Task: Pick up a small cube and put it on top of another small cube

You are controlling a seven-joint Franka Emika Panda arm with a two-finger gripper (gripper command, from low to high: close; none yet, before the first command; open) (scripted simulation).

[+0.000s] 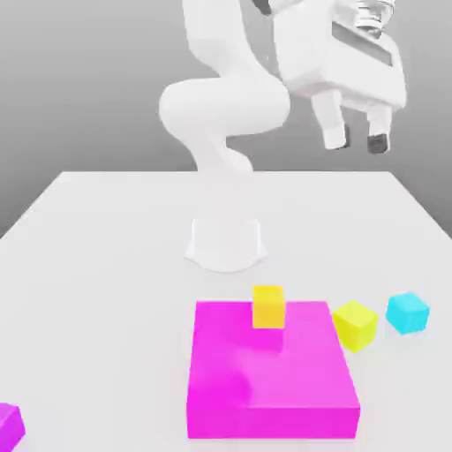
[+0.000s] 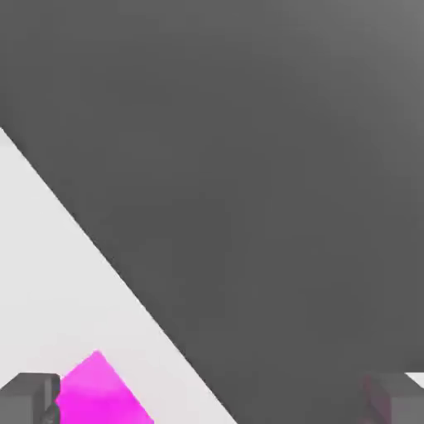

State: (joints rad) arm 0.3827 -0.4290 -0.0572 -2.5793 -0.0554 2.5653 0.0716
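The small lemon-yellow cube (image 1: 355, 324) rests on the white table, just off the right side of the magenta block as the exterior view shows it. A cyan cube (image 1: 407, 312) of about the same size sits a little further to that view's right. My gripper (image 1: 355, 139) hangs high above the table's back right area, far above both cubes, open with nothing between its fingers. In the hand view the two fingertips (image 2: 29, 397) show, with neither small cube in sight.
A large flat magenta block (image 1: 269, 371) lies at the table's front middle, with an orange-yellow cube (image 1: 268, 306) standing on its far edge. A small magenta cube (image 1: 9, 424) sits at the front left corner. The arm's white base (image 1: 225, 240) stands behind the block.
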